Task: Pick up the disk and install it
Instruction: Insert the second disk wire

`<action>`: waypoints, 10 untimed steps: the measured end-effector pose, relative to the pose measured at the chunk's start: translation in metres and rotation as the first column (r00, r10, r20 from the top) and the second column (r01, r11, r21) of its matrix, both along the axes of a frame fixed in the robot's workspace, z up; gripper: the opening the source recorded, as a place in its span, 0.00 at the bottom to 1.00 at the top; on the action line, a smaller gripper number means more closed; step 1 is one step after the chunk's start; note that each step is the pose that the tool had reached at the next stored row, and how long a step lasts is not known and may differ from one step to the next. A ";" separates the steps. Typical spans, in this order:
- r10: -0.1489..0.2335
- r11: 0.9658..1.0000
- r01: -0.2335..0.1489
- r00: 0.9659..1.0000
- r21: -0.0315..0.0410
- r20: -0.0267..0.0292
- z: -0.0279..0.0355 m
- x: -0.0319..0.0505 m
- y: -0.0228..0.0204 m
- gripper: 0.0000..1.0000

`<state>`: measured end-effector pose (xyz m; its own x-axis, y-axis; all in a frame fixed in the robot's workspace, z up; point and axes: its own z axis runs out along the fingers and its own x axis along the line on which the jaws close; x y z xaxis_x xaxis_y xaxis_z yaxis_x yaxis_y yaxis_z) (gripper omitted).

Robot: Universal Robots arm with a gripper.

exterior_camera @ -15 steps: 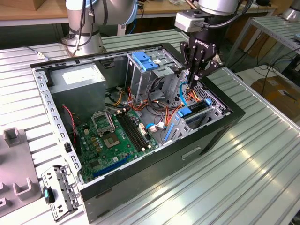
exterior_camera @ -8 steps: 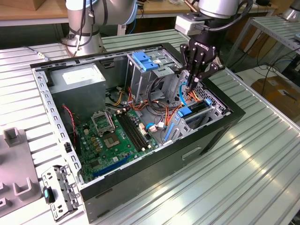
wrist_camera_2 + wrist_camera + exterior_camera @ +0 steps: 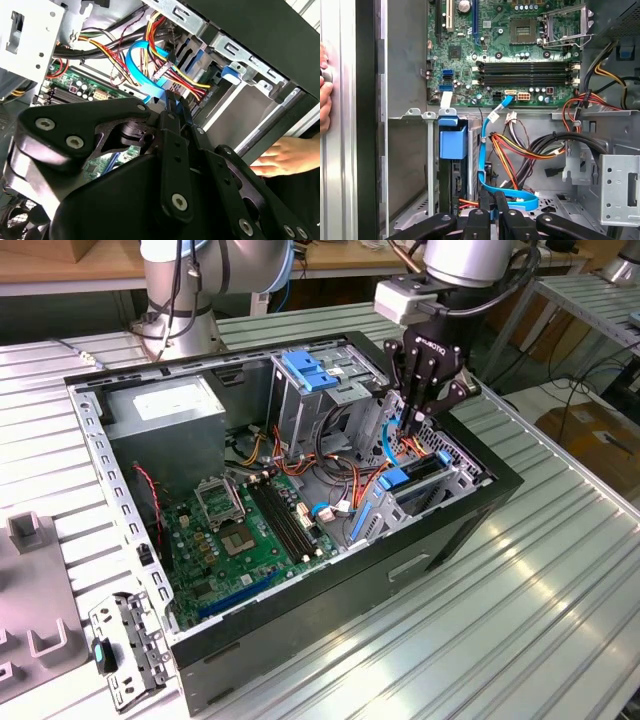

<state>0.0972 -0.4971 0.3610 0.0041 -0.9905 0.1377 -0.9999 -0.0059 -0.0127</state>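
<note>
The disk [image 3: 408, 483] sits inside the open computer case, in the drive bay at the front corner of the case, toward the exterior view's right. It stands on its edge in the bay, so mostly its bright blue plastic rail and its dark narrow body are seen. In the first wrist view the disk [image 3: 452, 150] shows a blue plastic end piece on top and a dark body going down into the metal bay. In the second wrist view a blue part [image 3: 230, 73] of it is visible.
</note>
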 end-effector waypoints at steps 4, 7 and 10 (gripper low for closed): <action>0.005 1.000 -0.005 1.000 0.001 0.003 -0.0005 -0.0019 -0.0018 0.16; 0.006 1.000 -0.006 1.000 0.001 0.005 -0.0004 -0.0026 -0.0019 0.16; 0.009 1.000 -0.009 1.000 0.003 0.020 -0.0009 -0.0058 -0.0028 0.16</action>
